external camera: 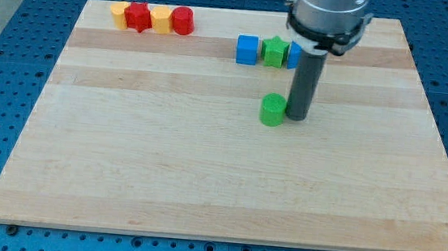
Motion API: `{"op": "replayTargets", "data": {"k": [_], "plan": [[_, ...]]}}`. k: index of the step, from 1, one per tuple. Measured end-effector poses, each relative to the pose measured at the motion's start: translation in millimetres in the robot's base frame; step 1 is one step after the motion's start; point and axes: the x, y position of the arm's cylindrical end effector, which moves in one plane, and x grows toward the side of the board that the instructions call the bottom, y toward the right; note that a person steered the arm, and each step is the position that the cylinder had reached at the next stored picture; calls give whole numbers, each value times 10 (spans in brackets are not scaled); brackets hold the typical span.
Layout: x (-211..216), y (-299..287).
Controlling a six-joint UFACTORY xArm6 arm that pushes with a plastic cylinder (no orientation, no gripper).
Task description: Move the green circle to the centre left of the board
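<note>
The green circle point(272, 110) is a short green cylinder standing on the wooden board point(203, 172), a little right of the board's middle and in its upper half. My tip point(297, 116) is at the end of the dark rod, right beside the green circle on its right side, touching it or nearly so. The rod hangs from the arm's grey and black end piece point(328, 17) at the view's top.
A blue cube point(248, 49), a green star-like block point(274, 51) and another blue block point(293, 55), partly hidden by the rod, sit in a row above the circle. At the top left lie a yellow block point(120, 14), a red block point(138, 16), a yellow block point(161, 20) and a red cylinder point(183, 20).
</note>
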Motion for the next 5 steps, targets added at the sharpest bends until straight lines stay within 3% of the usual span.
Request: {"op": "replayTargets", "data": {"k": [3, 4, 5], "plan": [[83, -993], [-109, -732], [-137, -852]]}}
